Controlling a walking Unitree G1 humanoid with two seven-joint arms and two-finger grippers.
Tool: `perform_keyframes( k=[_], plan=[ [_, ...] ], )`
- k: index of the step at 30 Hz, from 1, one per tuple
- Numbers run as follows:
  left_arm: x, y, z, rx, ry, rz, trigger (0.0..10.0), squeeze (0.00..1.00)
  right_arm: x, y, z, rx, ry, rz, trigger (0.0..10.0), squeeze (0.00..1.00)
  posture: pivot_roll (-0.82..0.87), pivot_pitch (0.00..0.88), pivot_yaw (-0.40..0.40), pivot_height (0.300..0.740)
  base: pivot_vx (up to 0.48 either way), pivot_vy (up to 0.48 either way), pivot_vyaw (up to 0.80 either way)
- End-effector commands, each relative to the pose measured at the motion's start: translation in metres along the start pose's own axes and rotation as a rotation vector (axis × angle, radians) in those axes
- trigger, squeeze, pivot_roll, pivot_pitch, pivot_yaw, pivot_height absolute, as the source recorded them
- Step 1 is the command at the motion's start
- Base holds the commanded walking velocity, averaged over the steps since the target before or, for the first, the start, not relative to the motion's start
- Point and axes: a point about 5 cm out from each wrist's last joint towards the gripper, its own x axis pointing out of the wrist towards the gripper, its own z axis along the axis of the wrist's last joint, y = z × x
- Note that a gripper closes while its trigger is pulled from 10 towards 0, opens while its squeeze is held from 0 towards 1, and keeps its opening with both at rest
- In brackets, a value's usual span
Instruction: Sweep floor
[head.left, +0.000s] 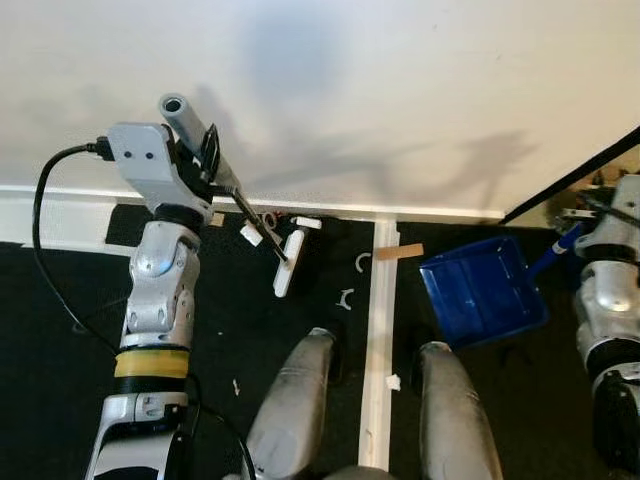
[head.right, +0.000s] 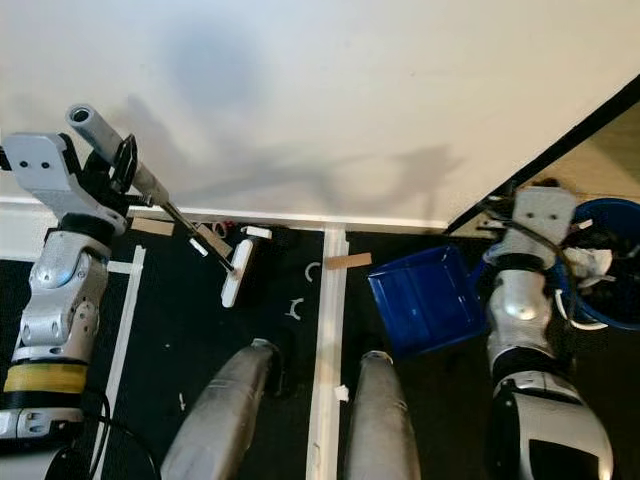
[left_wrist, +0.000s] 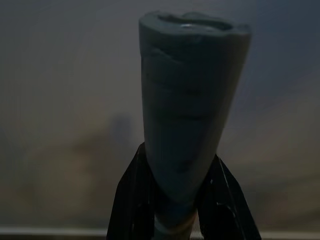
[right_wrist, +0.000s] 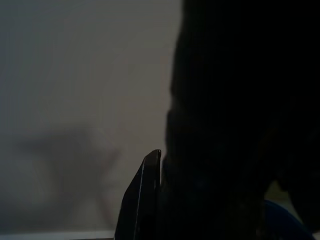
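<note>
On the dark floor (head.left: 60, 330) below the white wall, the left gripper (head.left: 205, 165), jaws pinching the broom (head.left: 225, 195), sweeps scraps (head.left: 345, 298) rightward toward the blue dustpan (head.left: 482, 290) held at right by the right gripper (head.right: 520, 225), jaw state indeterminable.

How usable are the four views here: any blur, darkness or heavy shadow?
Left and right eye views: sharp, evenly lit, soft arm shadows on the wall. Left wrist view: dim, the broom handle close and soft. Right wrist view: very dark, a black mass beside a pale wall.
</note>
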Motion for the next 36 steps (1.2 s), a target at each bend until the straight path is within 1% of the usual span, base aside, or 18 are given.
perform_keyframes(
  k=[1,2,4,6,9,13,18,20,23,26,28,29,30,31,33,34,35,36],
  plan=[
    [-0.005,-0.001,-0.003,-0.008,0.019,0.004,10.0,0.00,-0.028,0.004,-0.032,-0.070,0.154,0.053,10.0,0.00,0.29,0.487,0.149,0.740,0.000,0.000,0.00],
    [-0.003,-0.004,-0.002,-0.020,0.022,0.002,10.0,0.00,-0.024,-0.004,-0.029,-0.051,0.145,0.012,10.0,0.00,0.28,0.481,0.142,0.740,0.000,0.000,0.00],
    [-0.001,-0.005,-0.001,-0.025,0.022,0.001,10.0,0.00,-0.021,-0.007,-0.027,-0.041,0.141,-0.005,10.0,0.00,0.28,0.481,0.142,0.740,0.000,0.000,0.00],
    [0.001,-0.005,0.000,-0.036,0.019,0.012,10.0,0.00,-0.013,-0.019,-0.022,-0.002,0.126,-0.066,10.0,0.00,0.27,0.480,0.137,0.740,0.000,0.000,0.00],
    [0.001,-0.006,-0.002,-0.043,0.025,0.019,10.0,0.00,-0.007,-0.027,-0.017,0.026,0.109,-0.107,10.0,0.00,0.26,0.473,0.129,0.740,0.000,0.000,0.00],
    [0.002,-0.011,-0.003,-0.057,0.027,0.020,10.0,0.00,-0.003,-0.033,-0.013,0.016,0.090,-0.134,10.0,0.00,0.25,0.467,0.118,0.740,0.000,0.000,0.00],
    [0.008,-0.010,-0.004,-0.027,0.038,0.083,10.0,0.00,0.001,-0.041,-0.008,0.000,0.057,-0.165,10.0,0.00,0.24,0.459,0.098,0.740,0.000,0.000,0.00],
    [0.015,-0.009,-0.006,-0.012,0.055,0.136,10.0,0.00,0.005,-0.053,-0.003,-0.001,0.041,-0.211,10.0,0.00,0.23,0.450,0.085,0.740,0.000,0.000,0.00],
    [0.021,-0.018,-0.013,0.000,0.096,0.136,10.0,0.00,0.011,-0.064,0.002,0.009,0.037,-0.264,10.0,0.00,0.23,0.448,0.083,0.740,0.000,0.000,0.00],
    [0.022,-0.024,-0.019,0.014,0.131,0.133,10.0,0.00,0.012,-0.066,0.003,0.016,0.038,-0.281,10.0,0.00,0.22,0.445,0.080,0.740,0.000,0.000,0.00],
    [0.019,-0.050,-0.043,0.045,0.254,0.128,10.0,0.00,0.014,-0.066,0.003,0.029,0.047,-0.291,10.0,0.00,0.23,0.443,0.075,0.740,0.000,0.000,0.00],
    [0.019,-0.076,-0.052,0.014,0.283,0.105,10.0,0.00,0.014,-0.064,0.003,0.032,0.053,-0.290,10.0,0.00,0.22,0.442,0.072,0.740,0.000,0.000,0.00],
    [0.020,-0.120,-0.052,-0.070,0.282,0.050,10.0,0.00,0.013,-0.060,0.001,0.033,0.063,-0.287,10.0,0.00,0.22,0.439,0.068,0.740,0.000,0.000,0.00],
    [0.020,-0.120,-0.052,-0.070,0.282,0.050,10.0,0.00,0.013,-0.060,0.001,0.033,0.063,-0.287,10.0,0.00,0.22,0.439,0.068,0.740,0.000,0.000,0.00],
    [0.026,-0.169,-0.036,-0.216,0.252,0.004,10.0,0.00,0.011,-0.056,-0.001,0.034,0.072,-0.286,10.0,0.00,0.21,0.432,0.067,0.740,0.000,0.000,0.00],
    [0.031,-0.196,-0.021,-0.312,0.226,-0.027,10.0,0.00,0.010,-0.053,-0.003,0.038,0.077,-0.283,10.0,0.00,0.20,0.423,0.066,0.740,0.000,0.000,0.00],
    [0.031,-0.196,-0.021,-0.312,0.226,-0.027,10.0,0.00,0.010,-0.053,-0.003,0.038,0.077,-0.283,10.0,0.00,0.20,0.423,0.066,0.740,0.000,0.000,0.00],
    [0.033,-0.212,-0.011,-0.370,0.212,-0.046,10.0,0.00,0.009,-0.052,-0.004,0.040,0.079,-0.281,10.0,0.00,0.20,0.421,0.065,0.740,0.000,0.000,0.00]
  ],
)
